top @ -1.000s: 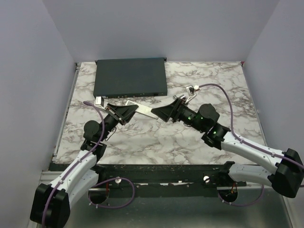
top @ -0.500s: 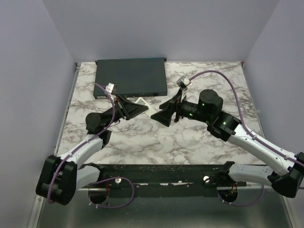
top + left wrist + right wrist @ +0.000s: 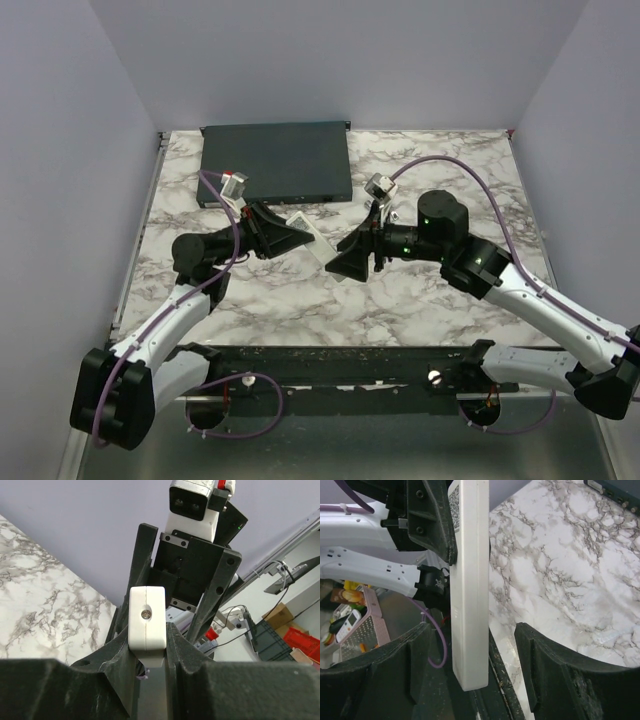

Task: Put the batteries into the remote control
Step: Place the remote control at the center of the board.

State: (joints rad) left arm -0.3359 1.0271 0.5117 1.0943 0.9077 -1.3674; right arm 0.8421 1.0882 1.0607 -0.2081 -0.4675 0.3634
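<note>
My left gripper [image 3: 296,232] is shut on the remote control [image 3: 316,241], a slim white bar held above the marble table and pointing right. In the left wrist view its end face [image 3: 147,616] sticks out between my left gripper's [image 3: 148,647] two dark fingers. My right gripper [image 3: 342,260] faces it from the right. The right wrist view shows the remote control [image 3: 470,590] standing between my right gripper's [image 3: 475,672] fingers [image 3: 555,670], with gaps on both sides, so it is open. The batteries are out of view.
A large flat dark-grey box [image 3: 275,162] lies at the back left of the marble table [image 3: 450,170]. A dark rail [image 3: 350,362] runs along the near edge between the arm bases. Purple walls close in the back and both sides.
The left gripper has lifted and turned with the remote control. The right gripper has moved in around the remote's free end, and its jaws have narrowed a little.
</note>
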